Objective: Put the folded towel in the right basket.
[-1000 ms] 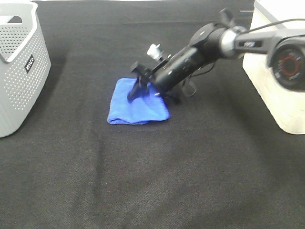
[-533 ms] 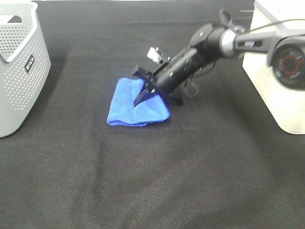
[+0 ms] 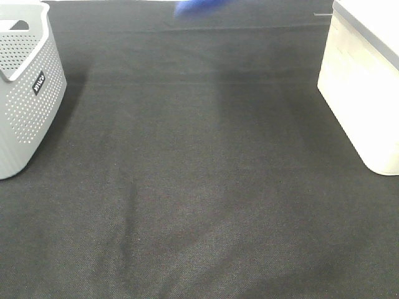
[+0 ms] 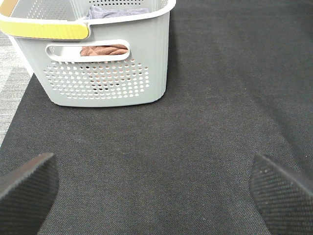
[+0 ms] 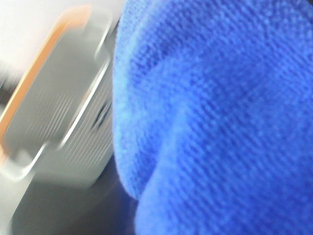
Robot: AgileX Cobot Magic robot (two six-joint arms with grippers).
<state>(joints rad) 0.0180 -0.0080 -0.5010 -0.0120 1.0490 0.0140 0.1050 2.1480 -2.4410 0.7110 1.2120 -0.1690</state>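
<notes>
The blue folded towel (image 3: 196, 6) is off the table and shows only as a blurred blue patch at the top edge of the exterior view. In the right wrist view the towel (image 5: 220, 117) fills most of the picture and hides my right gripper's fingers, so it hangs from that gripper. The right arm is out of the exterior view. The right basket (image 3: 365, 87), pale with a grey rim, stands at the right edge. My left gripper (image 4: 156, 196) is open and empty above the black cloth, its fingertips (image 4: 27, 183) far apart.
A grey perforated basket (image 3: 25, 93) stands at the left edge; the left wrist view shows it (image 4: 107, 83) with a yellow handle and folded cloths inside. A blurred grey basket with an orange rim (image 5: 58, 112) shows beside the towel. Black cloth (image 3: 199, 187) covers the table.
The right arm has lifted the blue towel off the table's middle and swung up and back out of the exterior view. The towel now shows only at the top edge.
</notes>
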